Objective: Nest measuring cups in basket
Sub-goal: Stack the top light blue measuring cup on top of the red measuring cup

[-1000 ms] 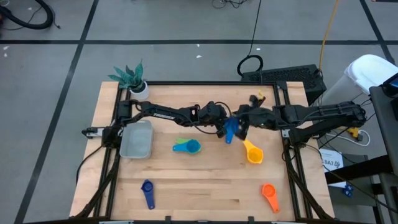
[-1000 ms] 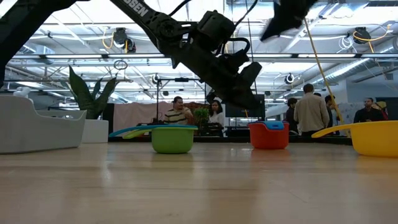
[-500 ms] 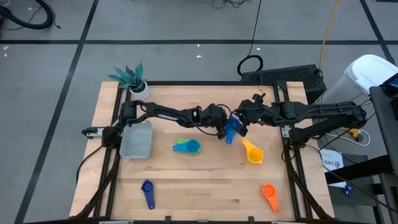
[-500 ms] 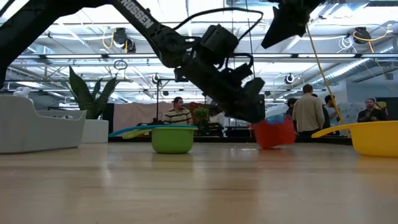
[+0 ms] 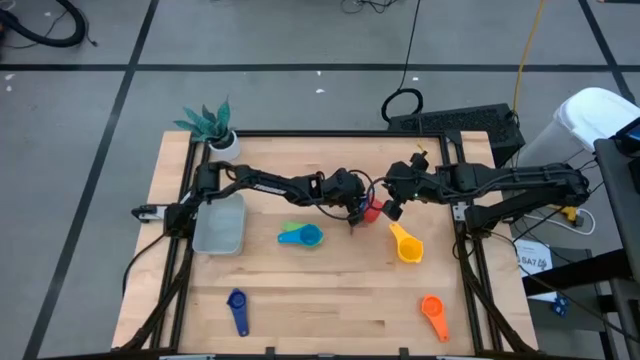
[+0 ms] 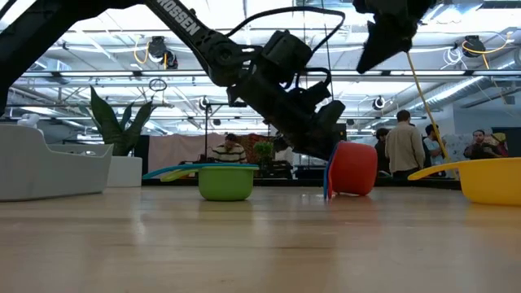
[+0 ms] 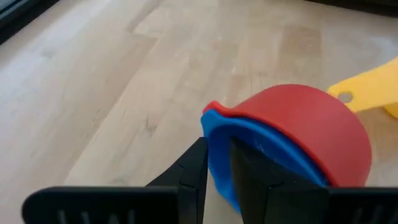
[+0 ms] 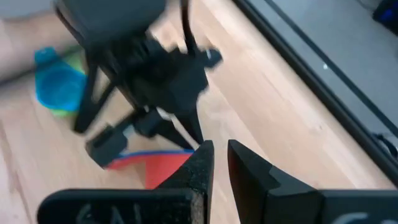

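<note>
A red measuring cup (image 5: 373, 210) with a blue cup (image 7: 249, 149) nested inside lies tipped on its side near the table's middle, its mouth toward my left gripper (image 5: 353, 207), which is part open at the blue cup's edge. My right gripper (image 5: 393, 203) hovers just right of the pair, raised in the low view (image 6: 389, 32), with its fingers together on nothing. A light blue cup sits in a green cup (image 5: 300, 235). The yellow cup (image 5: 407, 245), orange cup (image 5: 433, 315) and dark blue cup (image 5: 238, 308) rest on the table. The basket (image 5: 220, 222) lies at the left. My left gripper has the blue cup's edge (image 7: 219, 158) between its two fingers, coming slanting down from the table's left. Whether that part is the rim or the handle's root I cannot tell. The nested red and blue cups (image 6: 352, 168) are tipped over, and their lower edge (image 6: 328, 194) is on the table.
A small white plant pot (image 5: 222, 142) stands at the far left corner, beyond the basket. The yellow cup lies close to the right of the tipped pair. Bare wood spreads across the near middle of the table. People stand in the room beyond the far edge.
My left gripper has come down with the blue cup's edge between its fingers. The red and blue pair, upright a second ago, has tipped over onto its side. In the high view the red bowl now shows where the blue handle showed before.
</note>
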